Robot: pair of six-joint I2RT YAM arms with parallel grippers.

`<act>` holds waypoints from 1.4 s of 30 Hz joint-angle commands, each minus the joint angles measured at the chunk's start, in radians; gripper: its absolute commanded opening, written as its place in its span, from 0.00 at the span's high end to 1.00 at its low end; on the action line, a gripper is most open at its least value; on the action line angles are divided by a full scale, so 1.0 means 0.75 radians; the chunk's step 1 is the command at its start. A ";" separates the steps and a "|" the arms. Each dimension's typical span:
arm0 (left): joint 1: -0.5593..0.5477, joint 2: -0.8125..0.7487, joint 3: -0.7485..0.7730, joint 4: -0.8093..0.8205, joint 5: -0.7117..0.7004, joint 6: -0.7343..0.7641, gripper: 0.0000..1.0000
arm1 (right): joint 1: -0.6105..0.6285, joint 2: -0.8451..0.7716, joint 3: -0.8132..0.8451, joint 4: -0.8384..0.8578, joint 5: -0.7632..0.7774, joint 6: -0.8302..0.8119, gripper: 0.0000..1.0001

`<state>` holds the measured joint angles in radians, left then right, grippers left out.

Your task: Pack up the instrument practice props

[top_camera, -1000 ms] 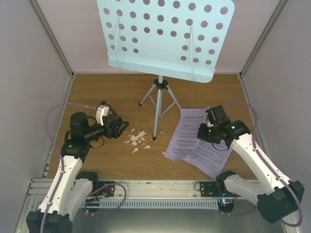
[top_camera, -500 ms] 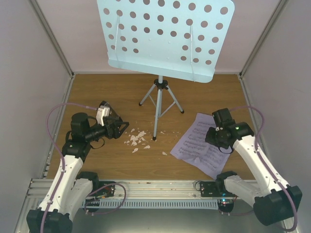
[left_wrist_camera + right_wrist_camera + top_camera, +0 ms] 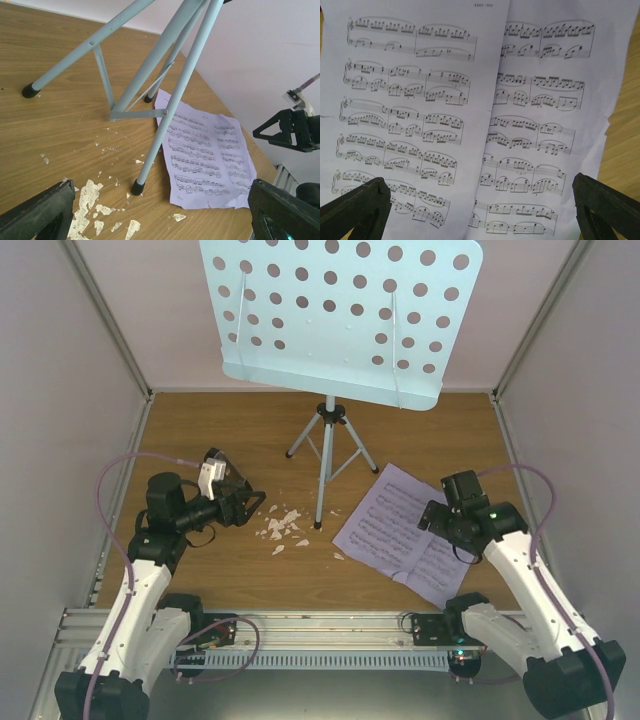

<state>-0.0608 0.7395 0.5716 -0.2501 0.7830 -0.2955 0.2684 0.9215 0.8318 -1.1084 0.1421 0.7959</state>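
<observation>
The sheet-music pages [image 3: 395, 530] lie flat on the worktop [image 3: 230, 430], right of the music stand [image 3: 340, 310] and just beside its nearest tripod foot [image 3: 136, 188]. There are two lilac pages side by side. In the top view the pair stretches diagonally from near that foot toward the near right corner.

The right tool [image 3: 478, 186] is directly over them, pointing down, with its fingers spread wide apart and nothing between them. In its wrist view the printed staves fill the picture, and the line where the two pages meet runs up between the two fingers. The opening therefore spans the pair's long axis, with one finger toward each page. The fingertips do not touch the paper but hang well above it.

The left tool [image 3: 161, 186] is also spread open and empty. It is held well up on the far side of the stand, aimed across the white crumbs [image 3: 280, 525] and through the tripod legs toward the pages. The legs stand between it and the paper, so the right arm is plainly the nearer and has the clear approach.

My judgement is that the pages are the step in hand. Flat paper gives the fingers no edge to close on from above, so a grip would probably have to come at the free border. No metronome shows in any view.
</observation>
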 commanded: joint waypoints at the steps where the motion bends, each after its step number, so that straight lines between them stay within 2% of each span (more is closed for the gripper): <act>1: 0.001 -0.016 -0.014 0.064 -0.015 0.020 0.05 | -0.014 -0.031 0.066 0.017 0.083 0.030 0.01; 8: 0.002 -0.015 0.007 0.056 -0.031 0.019 0.04 | -0.013 -0.113 0.154 0.182 -0.030 -0.069 0.00; 11: 0.001 0.039 0.119 0.008 -0.034 0.095 0.04 | -0.013 -0.182 0.134 0.367 -0.156 -0.101 0.01; 15: 0.001 0.155 0.365 -0.044 -0.069 0.175 0.04 | -0.013 -0.305 -0.084 0.828 -0.401 0.031 0.00; 17: 0.002 0.204 0.466 -0.024 -0.080 0.186 0.04 | -0.011 -0.350 -0.253 1.170 -0.544 0.191 0.00; 19: 0.001 0.246 0.546 0.005 -0.124 0.167 0.04 | -0.002 -0.350 -0.423 1.613 -0.643 0.420 0.00; 21: 0.002 0.249 0.562 0.063 -0.167 0.134 0.04 | 0.026 -0.301 -0.501 1.868 -0.669 0.519 0.00; 23: 0.002 0.233 0.543 0.132 -0.215 0.113 0.04 | 0.066 -0.187 -0.455 1.913 -0.689 0.498 0.00; 27: 0.002 0.210 0.497 0.159 -0.348 0.185 0.04 | 0.102 0.009 -0.279 1.829 -0.771 0.464 0.00; 32: 0.004 0.184 0.381 0.146 -0.584 0.293 0.03 | 0.143 0.103 -0.408 2.257 -0.789 0.727 0.12; 37: 0.003 0.186 0.381 0.122 -0.645 0.332 0.03 | 0.154 0.316 -0.243 2.296 -0.851 0.739 0.16; 42: 0.003 0.154 0.346 0.116 -0.697 0.339 0.02 | 0.173 0.472 -0.167 2.447 -0.855 0.813 0.24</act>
<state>-0.0605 0.8848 0.8574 -0.1986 0.3172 -0.0711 0.3820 1.2186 0.6506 0.5758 -0.4770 1.3430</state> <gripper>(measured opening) 0.972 0.789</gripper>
